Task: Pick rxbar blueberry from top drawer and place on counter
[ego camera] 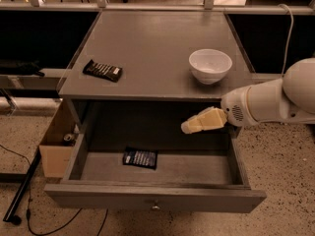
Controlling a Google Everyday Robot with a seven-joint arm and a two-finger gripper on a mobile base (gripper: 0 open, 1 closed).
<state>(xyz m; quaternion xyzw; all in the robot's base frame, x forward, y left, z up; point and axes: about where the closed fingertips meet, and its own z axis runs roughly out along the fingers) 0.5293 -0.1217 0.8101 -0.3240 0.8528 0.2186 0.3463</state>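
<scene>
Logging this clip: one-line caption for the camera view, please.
Cream gripper hovers over the open grey top drawer, right of the flat navy-blue wrapped snack bar inside.

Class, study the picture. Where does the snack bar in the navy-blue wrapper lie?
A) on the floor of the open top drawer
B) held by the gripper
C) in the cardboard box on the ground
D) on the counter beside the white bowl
A: the rxbar blueberry lies flat on the grey floor of the open top drawer, while the gripper hangs over the drawer's right side, apart from the bar.
</scene>
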